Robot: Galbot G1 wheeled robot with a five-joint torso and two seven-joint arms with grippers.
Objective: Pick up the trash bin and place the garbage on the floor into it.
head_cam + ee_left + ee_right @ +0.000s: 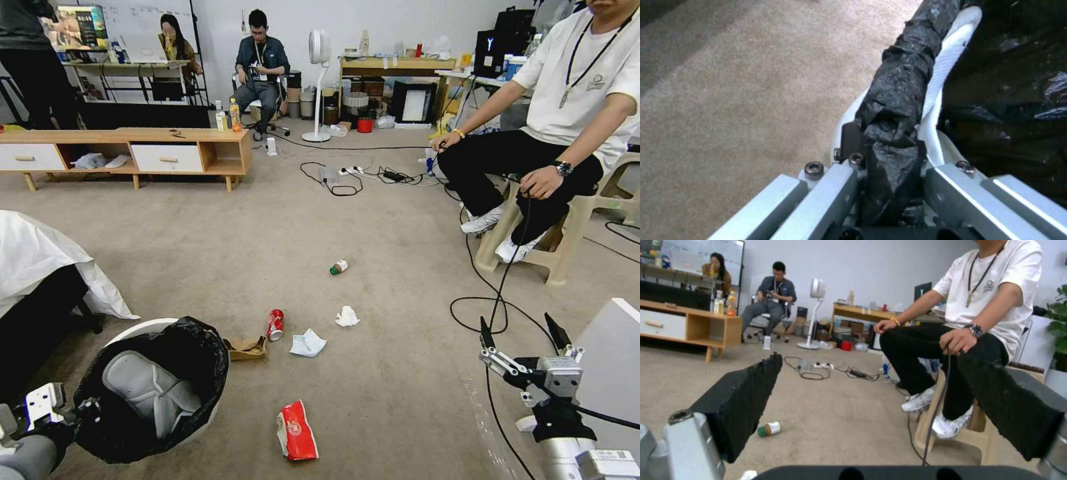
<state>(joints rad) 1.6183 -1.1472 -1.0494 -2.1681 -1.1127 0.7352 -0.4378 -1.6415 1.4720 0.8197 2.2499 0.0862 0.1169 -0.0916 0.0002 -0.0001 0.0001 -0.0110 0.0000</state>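
The bin (157, 390) sits at about 8 o'clock in the head view, tipped so its grey inside faces up, with the black bag (900, 110) crinkled over its rim. The left gripper (83, 410) holds it at the bin's 9 o'clock edge, jaws pinching the bag-covered rim. On the floor (400, 373) lies the litter: a red wrapper (297, 431) at the bin's 3 o'clock, brown cardboard (245, 347) just beside the bag at 1 o'clock, a red can (275, 325) touching the cardboard, two white tissues (308, 343) (347, 317) beyond, and a green-capped bottle (339, 267) farthest off. The right gripper (523, 333) hangs at 4 o'clock over a black cable (497, 293), jaws spread wide around nothing.
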